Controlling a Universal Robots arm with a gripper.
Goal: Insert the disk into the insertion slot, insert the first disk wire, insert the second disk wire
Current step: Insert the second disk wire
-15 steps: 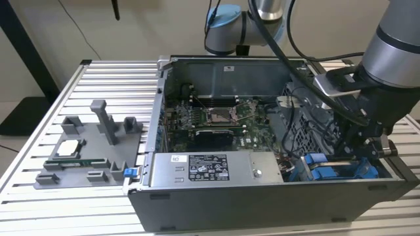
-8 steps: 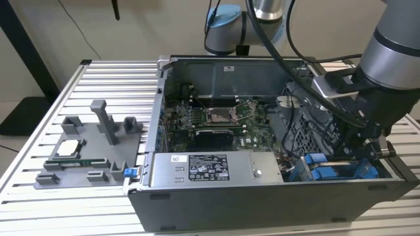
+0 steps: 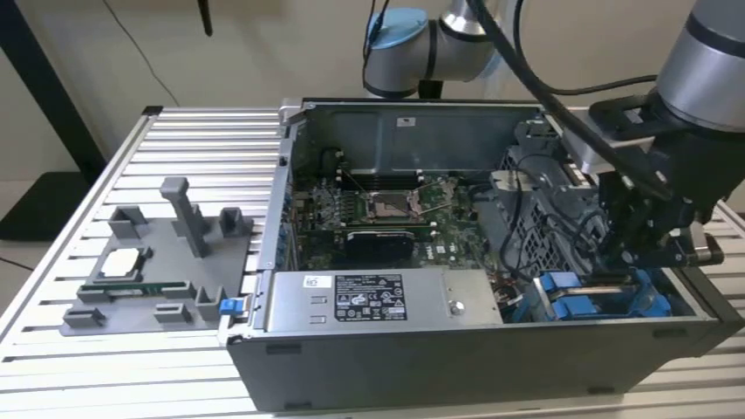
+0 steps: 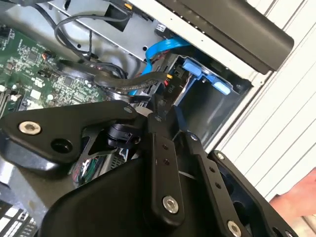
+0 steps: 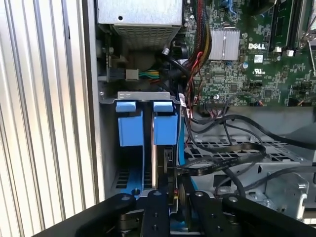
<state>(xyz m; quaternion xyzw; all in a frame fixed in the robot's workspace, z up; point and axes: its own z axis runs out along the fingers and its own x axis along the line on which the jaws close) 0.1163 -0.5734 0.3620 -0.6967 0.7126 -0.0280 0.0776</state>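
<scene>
The insertion slot (image 5: pixel 133 94) is a grey bay at the case's near corner, with blue latch tabs (image 5: pixel 165 123) (image 3: pixel 577 301) (image 4: pixel 202 71). The disk (image 5: pixel 154 158) seems to stand edge-on inside it, mostly hidden, with a thin silver edge showing between the blue pieces. My gripper (image 5: pixel 174 195) (image 4: pixel 159 111) (image 3: pixel 634 262) hangs just over the bay. Its fingers (image 5: pixel 155 212) are closed on a black disk wire connector (image 5: pixel 173 175), whose flat black wire (image 5: pixel 222 163) loops away over the perforated cage. A blue wire (image 4: pixel 163 49) runs down beside the bay.
The open computer case (image 3: pixel 466 367) lies on a slatted aluminium table (image 3: pixel 187 131). The motherboard (image 3: pixel 385 209), the labelled power-supply box (image 3: pixel 372 301) and a bundle of black cables (image 3: pixel 547 192) crowd the bay. A grey fixture tray (image 3: pixel 152 262) stands on the exterior view's left. Something that looks like a hand (image 4: pixel 296 197) is outside the case.
</scene>
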